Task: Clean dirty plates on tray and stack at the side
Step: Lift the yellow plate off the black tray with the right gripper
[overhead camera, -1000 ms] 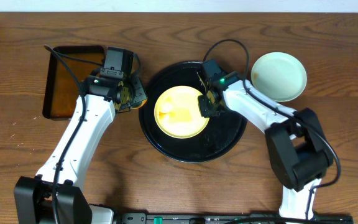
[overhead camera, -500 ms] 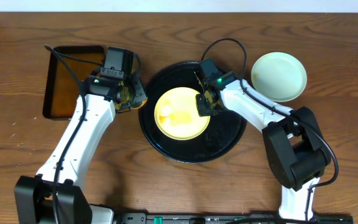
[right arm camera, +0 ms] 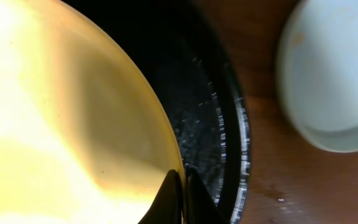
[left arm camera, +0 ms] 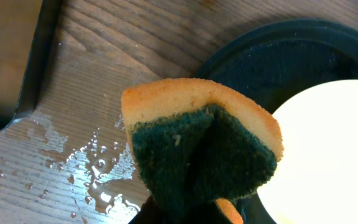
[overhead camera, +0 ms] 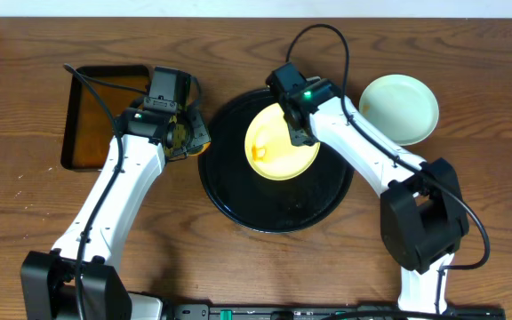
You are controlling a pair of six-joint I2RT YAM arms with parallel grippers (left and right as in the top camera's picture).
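Observation:
The pale yellow plate [overhead camera: 278, 147] with an orange smear is lifted and tilted over the round black tray [overhead camera: 238, 200]. My right gripper [overhead camera: 292, 133] is shut on its rim; the right wrist view shows the fingers [right arm camera: 182, 186] pinching the plate's edge [right arm camera: 73, 124] above the tray [right arm camera: 219, 149]. My left gripper [overhead camera: 185, 136] is shut on a yellow and green sponge [left arm camera: 197, 143] beside the tray's left edge [left arm camera: 260, 62]. A mint-blue plate [overhead camera: 400, 108] lies on the table right of the tray, also in the right wrist view [right arm camera: 334, 68]. Any second mint-blue plate is not visible.
A rectangular black tray [overhead camera: 96, 111] of brown liquid stands at the back left; its corner shows in the left wrist view [left arm camera: 17, 62]. Water drops [left arm camera: 98, 180] lie on the wood between it and the round tray.
My right gripper has lifted the yellow plate off the tray and carried it up and to the right, tilting it. The left arm has not moved.

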